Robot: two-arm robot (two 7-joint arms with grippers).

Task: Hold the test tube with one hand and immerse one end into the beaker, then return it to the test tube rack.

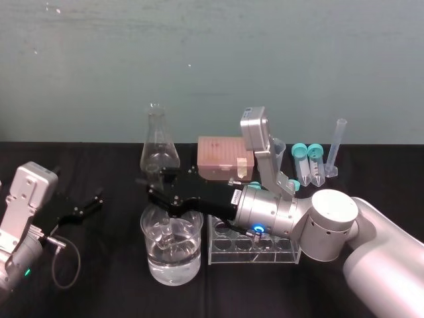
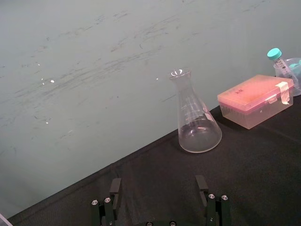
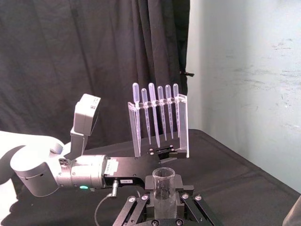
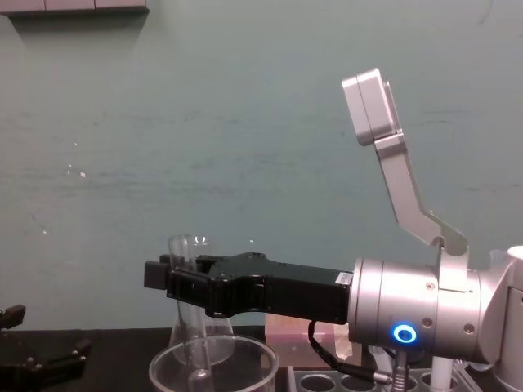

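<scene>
- Right gripper (image 1: 159, 192) pinches my clear, rimmed test tube (image 3: 163, 188) upright, lower end inside the water-filled beaker (image 1: 151, 265).
- Test tube rack (image 1: 252, 250) sits beside it, conical flask (image 1: 159, 146) behind.
- Left gripper (image 1: 98, 200) is parked, fingers spread.

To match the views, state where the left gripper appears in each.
Head view: left gripper, open, lower left.
Left wrist view: gripper facing the conical flask.
Right wrist view: gripper at the pipette stand foot.
Chest view: gripper, lower left corner.
Landmark: the flask, in head, left wrist and chest views.
</scene>
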